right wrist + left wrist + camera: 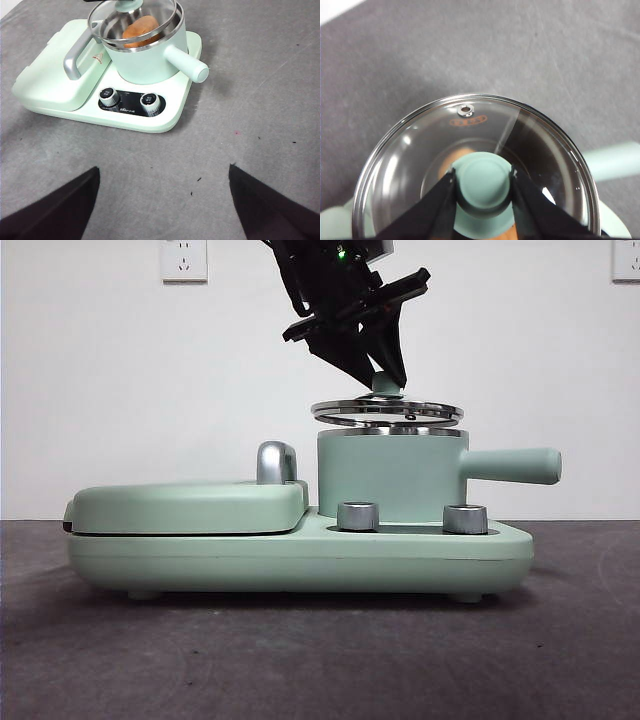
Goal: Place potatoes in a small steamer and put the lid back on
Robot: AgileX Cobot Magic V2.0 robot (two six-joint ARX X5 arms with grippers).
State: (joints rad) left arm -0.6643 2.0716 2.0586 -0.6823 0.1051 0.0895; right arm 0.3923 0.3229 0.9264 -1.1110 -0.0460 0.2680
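The small steamer (pixel 390 475) is a mint-green pot with a long side handle, standing on the appliance base; it also shows in the right wrist view (pixel 147 60). The orange-brown potato (pixel 141 27) lies inside it and shows faintly through the glass in the left wrist view (pixel 454 157). My left gripper (pixel 484 182) is shut on the lid's green knob (pixel 385 383) and holds the glass lid (pixel 387 411) level, just above the pot's rim. The lid also shows in the left wrist view (pixel 420 150). My right gripper (pixel 162 200) is open and empty, well back from the appliance.
The mint-green appliance base (pixel 300 555) has a flat griddle section (pixel 185 505) with a chrome handle (pixel 275 462) left of the pot. Two silver dials (pixel 358 516) sit on its front. Grey table surface (pixel 250 125) surrounds the appliance.
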